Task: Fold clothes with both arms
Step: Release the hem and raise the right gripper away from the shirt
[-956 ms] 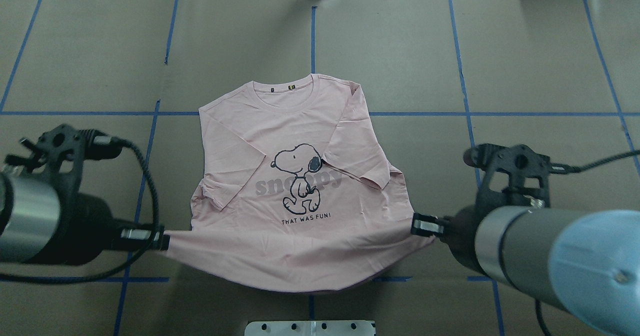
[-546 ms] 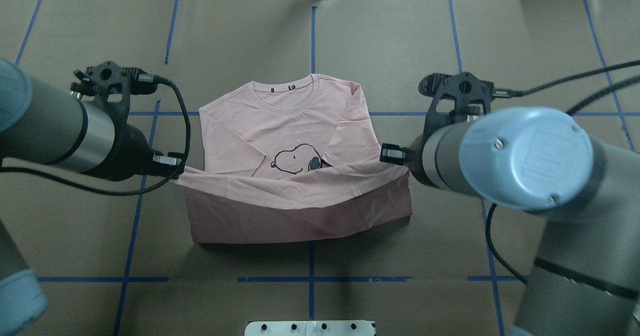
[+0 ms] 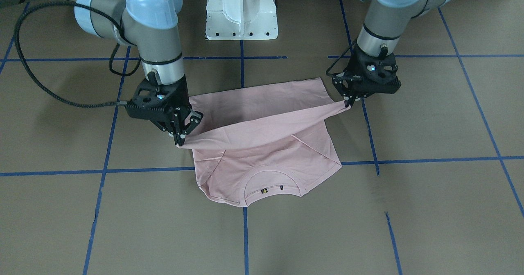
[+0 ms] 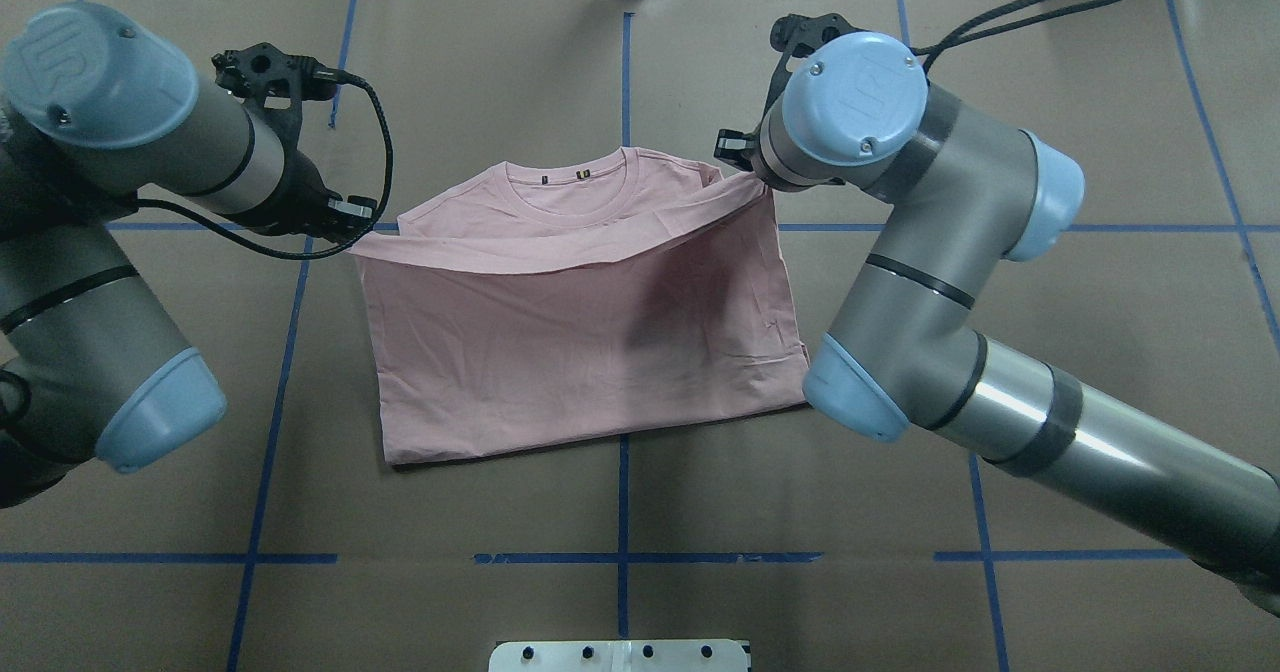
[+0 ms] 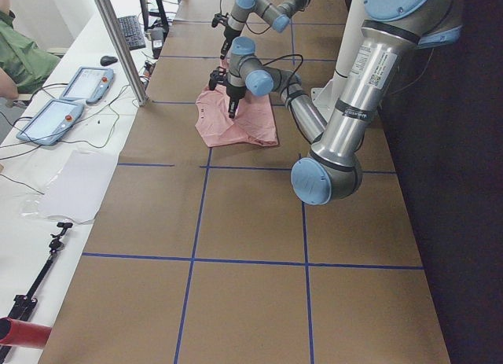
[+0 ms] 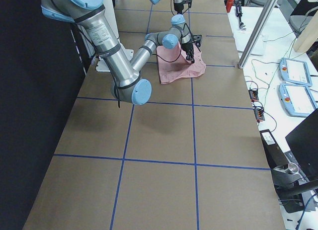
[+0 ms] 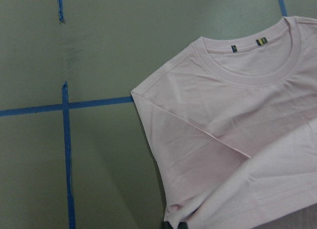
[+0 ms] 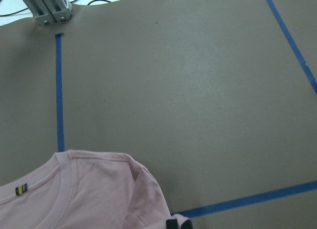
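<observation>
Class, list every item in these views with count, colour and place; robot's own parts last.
T-shirt: one, pale pink, mid-table, hem carried over towards the collar.
table: one, brown paper cover, under everything.
tape lines: several, blue, gridded across the table.
pedestal base: one, white, at the table's robot-side edge.
tablets: two, grey-blue, on the white side bench.
sleeve: one, green, a person's, beside that bench.
left gripper: one, black, shut on a T-shirt hem corner.
right gripper: one, black, shut on the other hem corner.

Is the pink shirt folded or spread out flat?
Half folded: the shirt has its bottom doubled over toward the collar, left gripper and right gripper holding the hem corners.
</observation>
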### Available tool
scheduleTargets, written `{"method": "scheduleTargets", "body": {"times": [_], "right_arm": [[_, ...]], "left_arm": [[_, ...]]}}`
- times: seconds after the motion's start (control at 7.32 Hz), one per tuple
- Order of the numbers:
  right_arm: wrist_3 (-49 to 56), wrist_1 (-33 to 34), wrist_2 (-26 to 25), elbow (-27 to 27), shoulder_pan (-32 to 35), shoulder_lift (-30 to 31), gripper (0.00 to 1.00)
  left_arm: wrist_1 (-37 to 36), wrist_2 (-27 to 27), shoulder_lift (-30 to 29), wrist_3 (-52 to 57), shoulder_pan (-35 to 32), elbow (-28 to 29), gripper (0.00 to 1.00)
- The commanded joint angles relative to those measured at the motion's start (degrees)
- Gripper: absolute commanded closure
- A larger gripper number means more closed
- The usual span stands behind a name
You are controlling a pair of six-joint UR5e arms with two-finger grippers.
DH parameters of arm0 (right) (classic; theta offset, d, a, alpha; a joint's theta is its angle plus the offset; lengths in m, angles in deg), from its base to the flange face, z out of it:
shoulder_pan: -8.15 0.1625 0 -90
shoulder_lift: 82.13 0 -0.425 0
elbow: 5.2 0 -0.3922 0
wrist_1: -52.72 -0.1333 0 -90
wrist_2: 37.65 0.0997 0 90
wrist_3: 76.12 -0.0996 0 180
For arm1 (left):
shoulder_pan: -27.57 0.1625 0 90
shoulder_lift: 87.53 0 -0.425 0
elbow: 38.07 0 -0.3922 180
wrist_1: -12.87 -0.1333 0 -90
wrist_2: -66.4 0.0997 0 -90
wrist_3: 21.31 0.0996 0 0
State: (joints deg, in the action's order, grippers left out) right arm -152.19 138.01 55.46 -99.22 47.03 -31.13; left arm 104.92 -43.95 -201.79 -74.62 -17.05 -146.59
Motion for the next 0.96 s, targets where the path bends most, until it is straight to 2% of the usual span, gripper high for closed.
{"method": "scheduleTargets", "body": {"times": [0.0,0.27,0.55,0.68,0.82], "right_arm": [[0.31,-9.49,-0.21,12.86,0.58,-2.92,1.00],[0.57,-13.20,-0.65,18.33,0.31,-3.18,1.00],[0.48,-14.01,-0.74,19.05,0.31,-3.10,1.00],[0.22,-14.10,-0.65,19.31,0.31,-3.18,0.49],[2.57,-14.10,-0.31,19.23,0.40,-3.18,0.00]], "left_arm": [[12.67,1.36,-1.04,0.05,-0.20,13.28,1.00],[18.66,3.38,-3.23,0.14,0.41,22.09,1.00],[20.28,3.39,-3.15,0.14,0.50,23.09,1.00],[20.37,3.39,-2.81,0.58,0.41,22.48,0.01],[20.80,3.13,-2.63,3.54,0.32,21.17,0.00]]}}
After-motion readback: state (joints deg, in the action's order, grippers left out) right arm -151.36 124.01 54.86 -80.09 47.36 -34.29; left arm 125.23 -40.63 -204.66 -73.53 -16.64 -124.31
